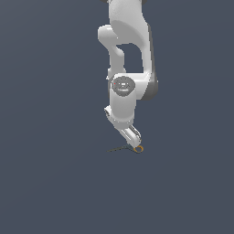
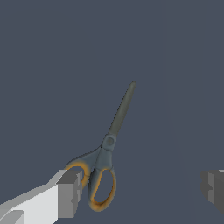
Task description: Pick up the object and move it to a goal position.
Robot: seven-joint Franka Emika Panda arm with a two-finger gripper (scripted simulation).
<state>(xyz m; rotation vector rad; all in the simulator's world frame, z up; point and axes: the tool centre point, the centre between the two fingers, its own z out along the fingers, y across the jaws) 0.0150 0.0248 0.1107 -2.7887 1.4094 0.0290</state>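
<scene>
So, exterior view: gripper (image 1: 134, 138) is low over the scissors (image 1: 124, 148), handle ring just under its tip; wrist view: fingers (image 2: 68, 194) spread wide, nothing held, handles (image 2: 101, 188) hugging one finger; off-centre closing could shove them sideways, I reckon.

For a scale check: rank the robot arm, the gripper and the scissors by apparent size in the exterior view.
1. Robot arm, by far the largest.
2. Gripper and scissors: both small and look about alike there; the gripper partly overlaps the scissors' handles, so no firm order between them.
</scene>
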